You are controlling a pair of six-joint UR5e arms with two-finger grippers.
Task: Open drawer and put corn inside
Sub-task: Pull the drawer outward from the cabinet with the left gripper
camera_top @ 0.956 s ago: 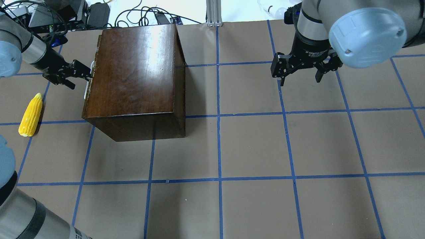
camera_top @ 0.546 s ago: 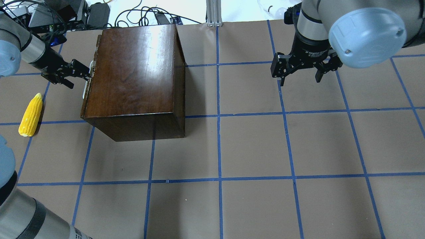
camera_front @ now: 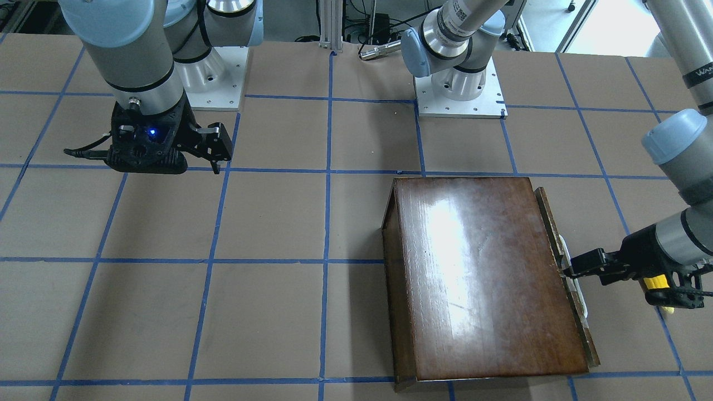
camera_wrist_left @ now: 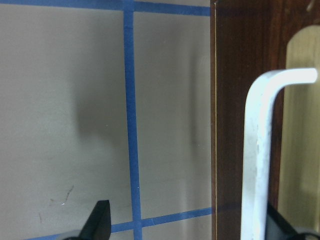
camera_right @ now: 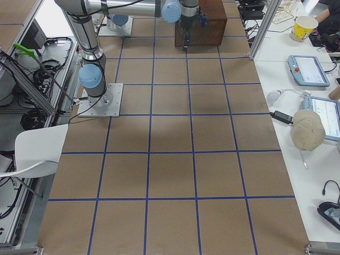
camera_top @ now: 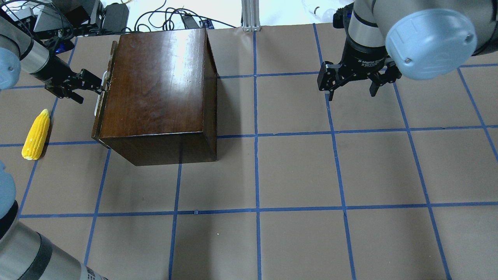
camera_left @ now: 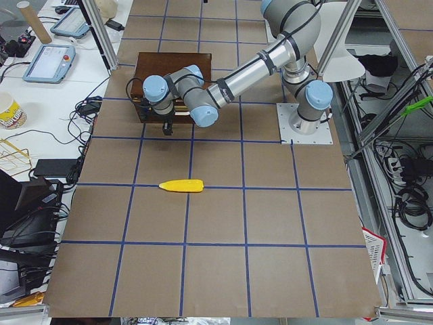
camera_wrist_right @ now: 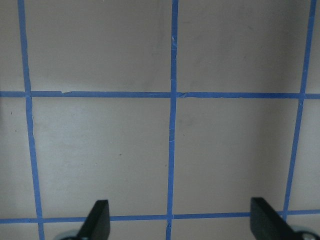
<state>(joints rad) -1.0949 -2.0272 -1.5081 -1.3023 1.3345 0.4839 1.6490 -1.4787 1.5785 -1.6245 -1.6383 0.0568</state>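
Pulling step under way: the left gripper (camera_top: pixel 91 90), jaws spread wide, straddles the white handle (camera_wrist_left: pixel 256 150) of the drawer (camera_front: pixel 583 328), with the bar close against one jaw rather than clamped. The drawer front stands slightly proud of the dark box (camera_top: pixel 155 85). Judgement: stiff wood, sliding with some friction; the thin rigid handle is the only sensible hold, and a hooked jaw could slip off. The corn (camera_top: pixel 35 135) lies on the table well apart from the box, on the robot's left; probably light, ridged and apt to roll, so grasp across its thick middle. The right gripper (camera_top: pixel 352 95) hangs wide open, holding nothing. Versus one second ago: drawer front and left gripper sit further out from the box; box, corn and right gripper unchanged.
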